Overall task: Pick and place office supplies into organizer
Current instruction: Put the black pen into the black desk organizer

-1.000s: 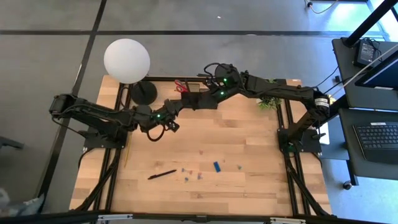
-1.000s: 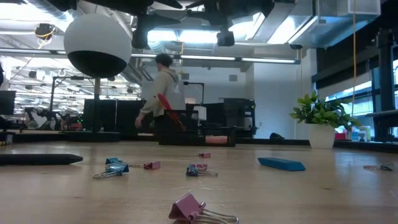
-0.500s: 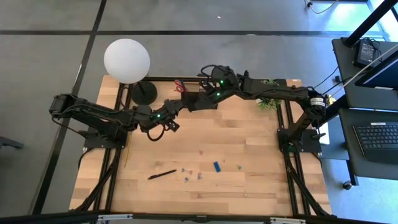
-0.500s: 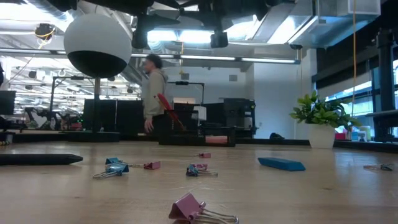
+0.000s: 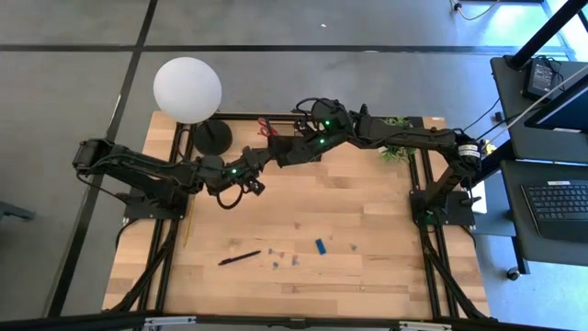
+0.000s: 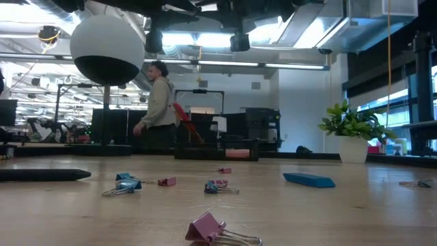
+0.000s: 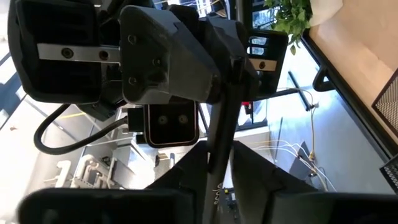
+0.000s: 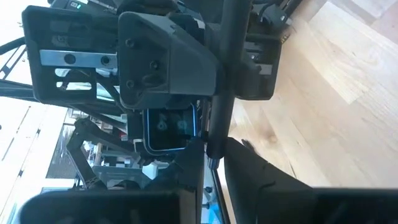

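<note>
At twelve o'clock on the counter [image 5: 367,202], we see the left claw [image 7: 221,171] and right claw [image 8: 211,152] meet tip to tip, both pinching one black pen [image 7: 219,137]. They hover near the organizer [image 6: 205,152]; binder clips [image 6: 126,183] lie at six o'clock.

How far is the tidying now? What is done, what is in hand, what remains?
Done: red scissors and a pink pad sit in the organizer. In hand: the right tool holds a black pen near it, meeting the left tool. Left on the table: another pen, pencil, blue block, clips.
</note>
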